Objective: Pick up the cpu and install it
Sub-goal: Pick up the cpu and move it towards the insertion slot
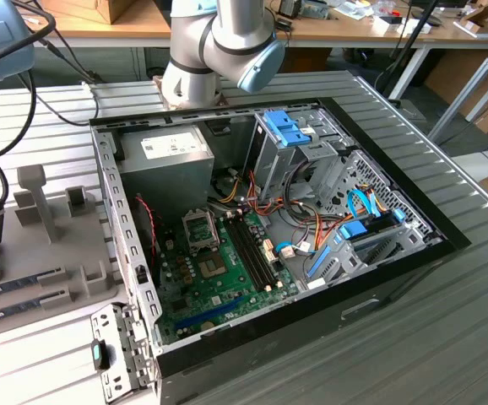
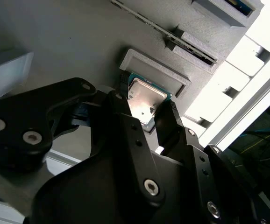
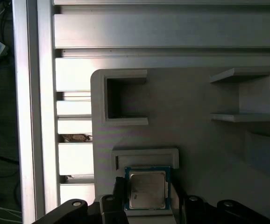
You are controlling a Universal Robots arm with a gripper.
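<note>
Cpu (image 3: 146, 189) lies on grey tray (image 3: 195, 144) between gripping jaws.

Silver arm (image 1: 195, 51) w/ pale-blue joint caps (image 1: 259, 64)

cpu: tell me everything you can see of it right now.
The cpu is a small flat square chip with a dull silver metal lid and a thin green board rim. It lies flat, lid up, in a shallow nest of the grey holder, one edge against a raised lip. The pincer straddles it and grips the chip.
</note>
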